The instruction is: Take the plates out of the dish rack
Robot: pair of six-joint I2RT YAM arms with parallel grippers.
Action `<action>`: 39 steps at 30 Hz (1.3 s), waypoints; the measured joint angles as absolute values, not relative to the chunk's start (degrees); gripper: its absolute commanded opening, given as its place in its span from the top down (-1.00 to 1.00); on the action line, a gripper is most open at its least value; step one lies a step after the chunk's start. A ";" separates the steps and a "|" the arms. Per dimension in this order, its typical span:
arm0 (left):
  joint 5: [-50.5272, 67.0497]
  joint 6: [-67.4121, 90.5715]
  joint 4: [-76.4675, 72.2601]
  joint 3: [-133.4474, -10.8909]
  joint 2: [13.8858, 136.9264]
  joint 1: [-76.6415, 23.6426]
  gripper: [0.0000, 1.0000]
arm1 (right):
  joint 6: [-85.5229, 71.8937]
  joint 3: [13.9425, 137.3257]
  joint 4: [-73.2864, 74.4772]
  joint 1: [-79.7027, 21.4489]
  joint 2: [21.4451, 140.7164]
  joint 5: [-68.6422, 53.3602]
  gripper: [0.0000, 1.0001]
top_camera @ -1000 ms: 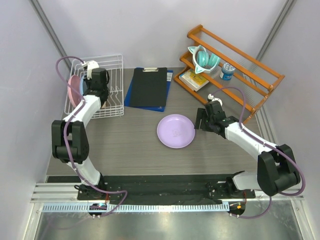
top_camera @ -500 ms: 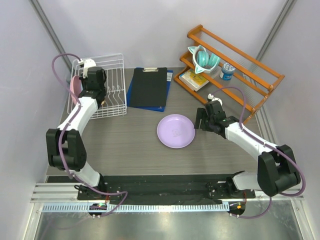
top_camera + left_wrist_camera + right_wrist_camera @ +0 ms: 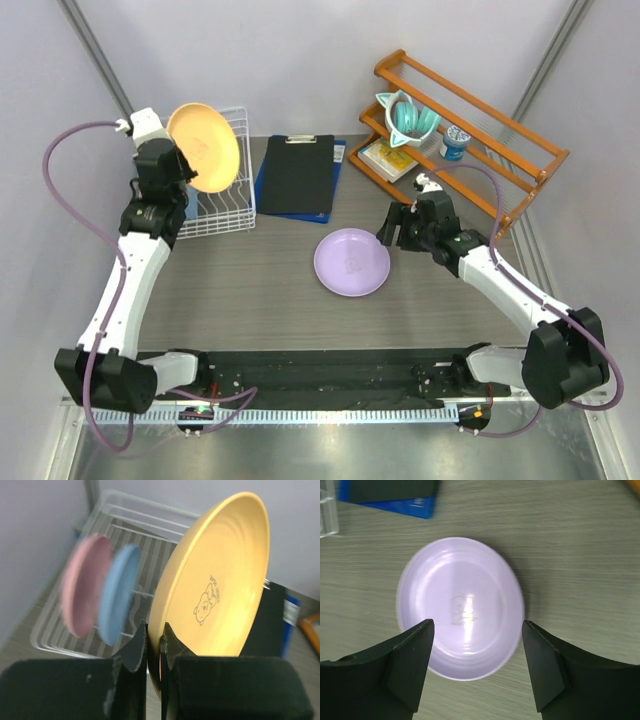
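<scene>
My left gripper (image 3: 154, 642) is shut on the rim of the orange plate (image 3: 217, 575), holding it on edge in the air above the white wire dish rack (image 3: 222, 205); from above, the orange plate (image 3: 203, 148) hangs over the rack's far side. Inside the dish rack (image 3: 150, 527) a pink plate (image 3: 82, 592) and a light blue plate (image 3: 117, 600) stand upright side by side, blurred. The lavender plate (image 3: 351, 262) lies flat on the table. My right gripper (image 3: 477, 630) hovers open well above the table by the lavender plate's back right edge, its fingers (image 3: 412, 652) wide apart.
A black clipboard on a blue folder (image 3: 296, 175) lies beside the rack. An orange wooden shelf rack (image 3: 470, 135) at the back right carries a teal cup (image 3: 408, 115), a small can and a booklet.
My left arm has lifted the orange plate up out of the dish rack and swung it high. The right gripper has risen by the lavender plate's right edge and opened slightly wider.
</scene>
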State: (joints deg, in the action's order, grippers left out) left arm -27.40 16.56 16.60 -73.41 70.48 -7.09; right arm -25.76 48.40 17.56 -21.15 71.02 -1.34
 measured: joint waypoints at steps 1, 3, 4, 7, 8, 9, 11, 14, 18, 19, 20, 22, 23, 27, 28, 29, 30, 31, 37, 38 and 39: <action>-24.67 18.37 16.88 -72.12 69.23 -7.09 1.00 | -26.26 48.53 16.29 -21.34 71.02 -3.20 -0.54; -18.24 22.52 16.97 -67.90 66.85 -7.22 1.00 | -27.66 48.66 13.41 -22.35 71.16 -6.33 -0.54; -14.81 24.38 16.97 -65.60 66.19 -7.40 1.00 | -28.47 48.86 12.01 -23.18 71.42 -7.79 -0.54; -6.39 29.52 16.58 -58.30 66.24 -9.19 1.00 | -30.68 49.71 7.51 -25.71 72.97 -11.00 -0.54; -4.75 30.46 16.64 -56.62 66.50 -10.07 1.00 | -31.57 50.00 5.72 -26.41 73.82 -11.99 -0.54; -3.07 31.51 16.64 -54.87 66.78 -11.33 1.00 | -32.23 50.26 4.08 -27.07 74.72 -12.91 -0.54; -0.23 33.19 16.71 -52.34 66.96 -13.87 1.00 | -33.45 50.78 1.45 -28.12 76.69 -14.26 -0.54; 3.22 35.48 15.97 -51.27 66.92 -16.78 1.00 | -34.85 51.29 -1.30 -28.82 79.77 -15.35 -0.54; 4.32 37.36 13.78 -51.13 66.15 -19.00 1.00 | -36.23 51.55 -2.81 -29.08 83.31 -15.90 -0.53; 4.38 37.60 13.26 -51.00 65.73 -19.55 1.00 | -36.38 51.55 -2.87 -29.12 83.83 -15.99 -0.53; 4.38 37.89 12.75 -50.78 65.21 -20.03 1.00 | -36.53 51.55 -3.07 -29.19 84.47 -16.08 -0.53; 4.25 38.17 12.45 -50.24 64.36 -20.80 1.00 | -36.86 51.55 -3.46 -29.21 85.03 -16.45 -0.50; 3.97 38.37 12.25 -49.71 63.96 -21.23 1.00 | -36.88 51.57 -3.57 -29.26 85.14 -16.69 -0.49; 3.99 39.09 11.40 -47.79 63.57 -22.44 1.00 | -37.04 51.88 -4.21 -29.47 85.54 -17.34 0.38; 3.92 39.20 11.31 -47.37 63.59 -22.76 1.00 | -37.12 51.99 -4.47 -29.52 85.73 -17.65 0.64; 3.86 39.31 11.33 -47.11 63.59 -22.94 1.00 | -36.97 52.03 -4.71 -29.54 85.89 -17.96 0.77; 3.73 39.40 11.27 -46.83 63.59 -23.07 1.00 | -37.60 52.05 -5.02 -29.54 86.02 -18.65 0.95; 3.31 39.35 11.29 -46.50 63.59 -23.24 1.00 | -37.58 52.05 -5.17 -29.58 86.15 -18.74 0.98; 3.05 39.81 10.70 -46.04 63.33 -23.42 -0.45 | -38.65 51.40 -5.13 -29.50 85.84 -18.00 0.98; 3.05 39.79 10.50 -46.04 63.09 -23.44 -0.53 | -38.46 51.07 -4.51 -29.52 85.52 -16.86 0.97; 2.87 39.55 10.41 -46.04 62.85 -23.51 -0.64 | -38.15 50.54 -3.40 -29.54 84.86 -15.40 0.98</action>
